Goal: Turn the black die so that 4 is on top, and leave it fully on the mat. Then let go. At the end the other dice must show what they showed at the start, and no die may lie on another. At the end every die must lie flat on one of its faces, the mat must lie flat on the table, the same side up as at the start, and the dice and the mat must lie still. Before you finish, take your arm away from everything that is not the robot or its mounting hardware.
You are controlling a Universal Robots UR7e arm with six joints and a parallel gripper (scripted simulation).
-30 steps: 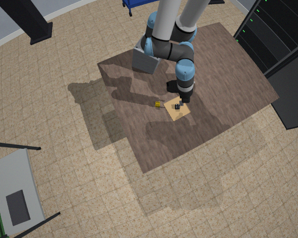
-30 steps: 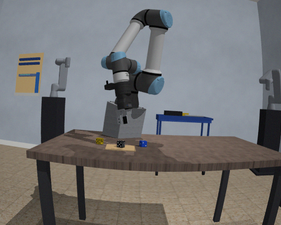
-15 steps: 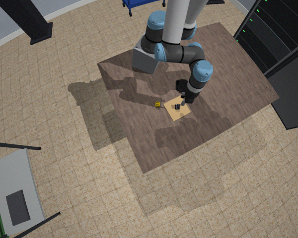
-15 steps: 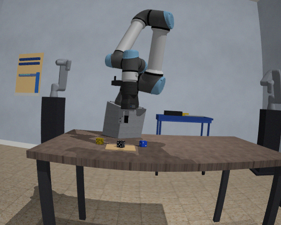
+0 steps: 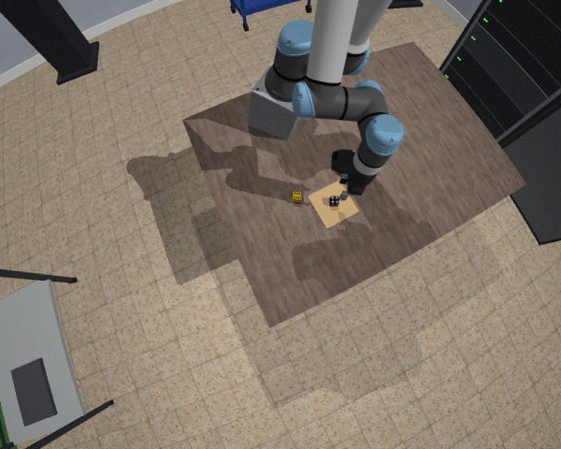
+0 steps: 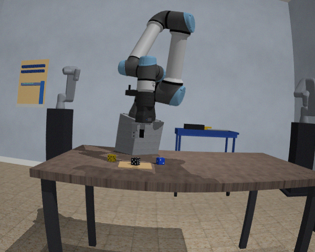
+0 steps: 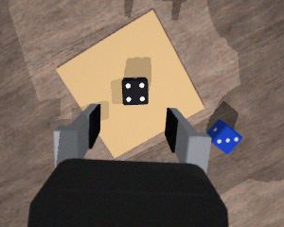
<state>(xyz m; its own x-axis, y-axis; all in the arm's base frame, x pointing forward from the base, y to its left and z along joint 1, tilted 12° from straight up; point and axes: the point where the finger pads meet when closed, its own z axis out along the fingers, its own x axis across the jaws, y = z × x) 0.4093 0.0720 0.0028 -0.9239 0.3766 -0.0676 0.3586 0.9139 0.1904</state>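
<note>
The black die (image 7: pixel 134 91) lies flat near the middle of the tan mat, with four white pips on top. It also shows in the top view (image 5: pixel 334 200) and the exterior view (image 6: pixel 135 160). My gripper (image 7: pixel 133 119) hangs well above the mat, pointing down, open and empty; the die is apart from the fingers. The mat (image 5: pixel 333 208) lies flat on the table. The gripper also shows in the exterior view (image 6: pixel 141 133).
A blue die (image 7: pixel 224 137) (image 6: pixel 160 160) with three pips up lies on the table just off the mat's right corner. A yellow die (image 5: pixel 296 196) (image 6: pixel 111 157) lies left of the mat. The robot's grey base block (image 6: pixel 138 135) stands behind them.
</note>
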